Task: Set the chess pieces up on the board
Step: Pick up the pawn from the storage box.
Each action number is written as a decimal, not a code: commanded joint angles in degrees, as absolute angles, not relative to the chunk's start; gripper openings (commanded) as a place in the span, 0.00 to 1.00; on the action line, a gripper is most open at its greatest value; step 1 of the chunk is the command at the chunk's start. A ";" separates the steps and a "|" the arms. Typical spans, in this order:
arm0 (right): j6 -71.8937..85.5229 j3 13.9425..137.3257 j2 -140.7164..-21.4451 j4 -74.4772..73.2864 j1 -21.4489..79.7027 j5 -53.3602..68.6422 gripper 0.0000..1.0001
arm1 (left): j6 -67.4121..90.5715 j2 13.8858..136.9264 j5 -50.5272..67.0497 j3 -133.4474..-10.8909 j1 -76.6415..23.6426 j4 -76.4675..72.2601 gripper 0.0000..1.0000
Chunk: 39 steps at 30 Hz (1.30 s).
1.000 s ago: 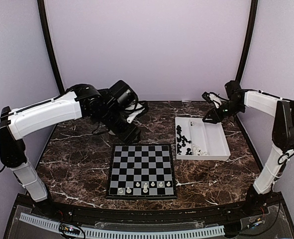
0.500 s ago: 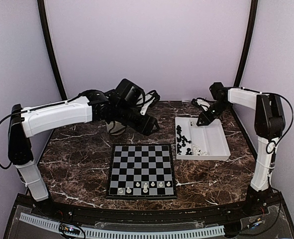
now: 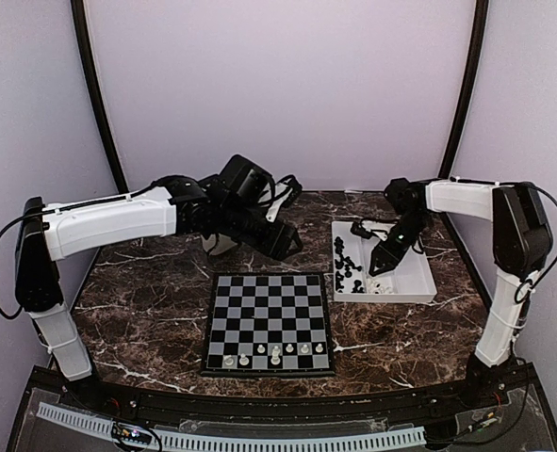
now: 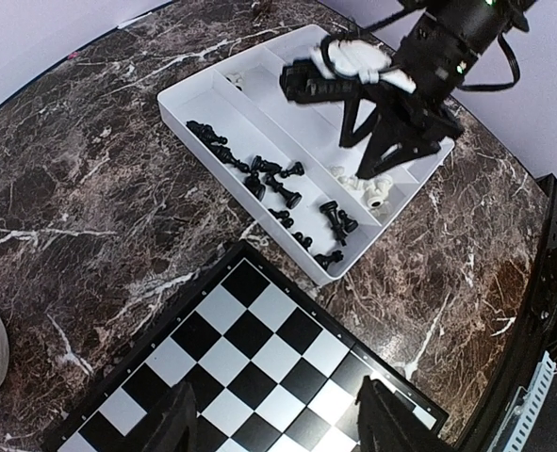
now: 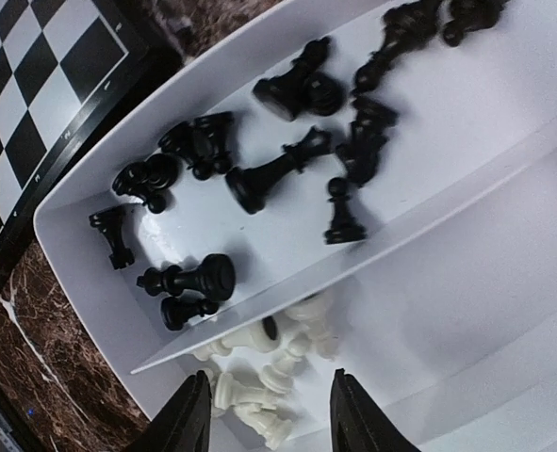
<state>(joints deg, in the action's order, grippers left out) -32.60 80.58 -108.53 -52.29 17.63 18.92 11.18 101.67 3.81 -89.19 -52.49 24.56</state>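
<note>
While right claw (image 5: 270,422) hovers, white pieces (image 5: 248,391) beneath

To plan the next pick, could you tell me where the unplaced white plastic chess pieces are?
Top view: the white pieces lie at the white tray's near end, right of the board, under the right gripper.

The worktop (image 3: 146,301) looks like polished brown marble, white-veined; the tray (image 5: 485,282) is smooth white plastic, the chess pieces (image 5: 264,179) glossy black or cream plastic, the board (image 3: 269,306) smooth, faintly shiny

White chess pieces (image 3: 376,284) — too small for types
</note>
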 commanded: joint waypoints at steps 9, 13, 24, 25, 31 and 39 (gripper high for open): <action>-24.35 73.75 -106.05 -47.27 24.01 6.31 0.43 | 11.90 99.38 3.36 -86.89 -52.40 22.91 0.61; -23.86 74.15 -104.70 -47.55 24.00 6.77 0.43 | 11.78 99.49 3.44 -87.00 -52.44 22.74 0.61; -23.50 74.45 -107.07 -47.35 24.02 6.57 0.37 | 12.03 99.54 3.94 -86.87 -52.43 22.47 0.61; -23.47 74.40 -107.33 -47.31 24.00 6.30 0.36 | 12.04 99.46 3.82 -86.76 -52.45 22.44 0.61; -23.14 74.18 -108.82 -46.83 23.95 5.77 0.31 | 12.35 99.40 3.76 -86.06 -52.45 22.14 0.61; -22.92 73.76 -110.53 -46.40 24.00 3.82 0.28 | 12.57 99.71 3.96 -85.87 -52.45 21.68 0.61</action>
